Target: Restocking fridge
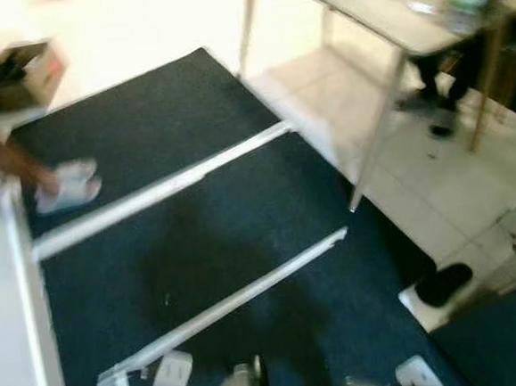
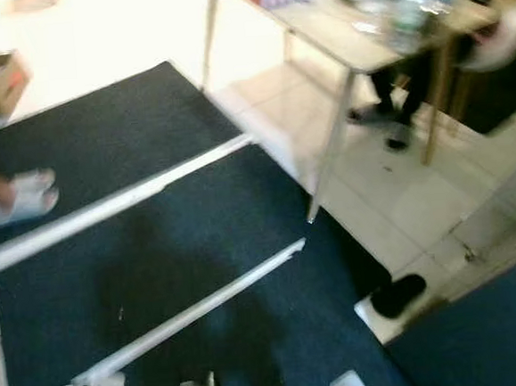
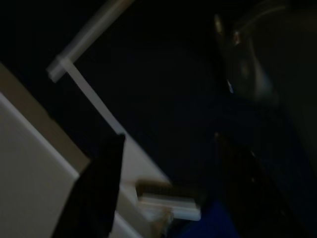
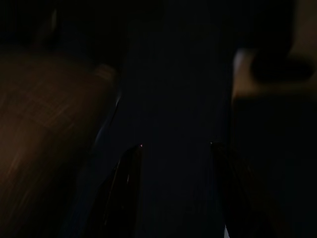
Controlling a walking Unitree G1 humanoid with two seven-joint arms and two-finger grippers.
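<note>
A blurred head-camera frame looks down on dark blue carpet (image 1: pixel 199 242) crossed by two white strips (image 1: pixel 164 191) that run diagonally, rising from the robot's left toward its right. Both arms hang low and in motion beside the body. In the left wrist view the left gripper (image 3: pixel 163 188) points down at the carpet, its two black fingers (image 3: pixel 96 193) standing well apart with nothing between them. In the very dark right wrist view the right gripper (image 4: pixel 176 188) also points down, its jaws parted in the same way and holding nothing.

A pale desk (image 2: pixel 354 47) on thin metal legs stands ahead to the robot's right on white floor tiles (image 1: pixel 436 188), its long axis running away from the camera. Its top carries clutter too blurred to name, among it what looks like a clear bottle (image 2: pixel 408 2). No fridge can be made out in any view, so its position cannot be told.

Beyond the desk, a person's dark shoes (image 1: pixel 435 112) rest on the tiles. To the robot's left, another person's foot in a white slipper (image 1: pixel 70 185) stands on the carpet, near an open cardboard box (image 1: pixel 25 73). A black slipper (image 1: pixel 444 283) lies at the carpet's edge. The left wrist view adds a white corner joint (image 3: pixel 62 69) in the strips and a pale wall surface (image 3: pixel 29 173) close beside the arm.
</note>
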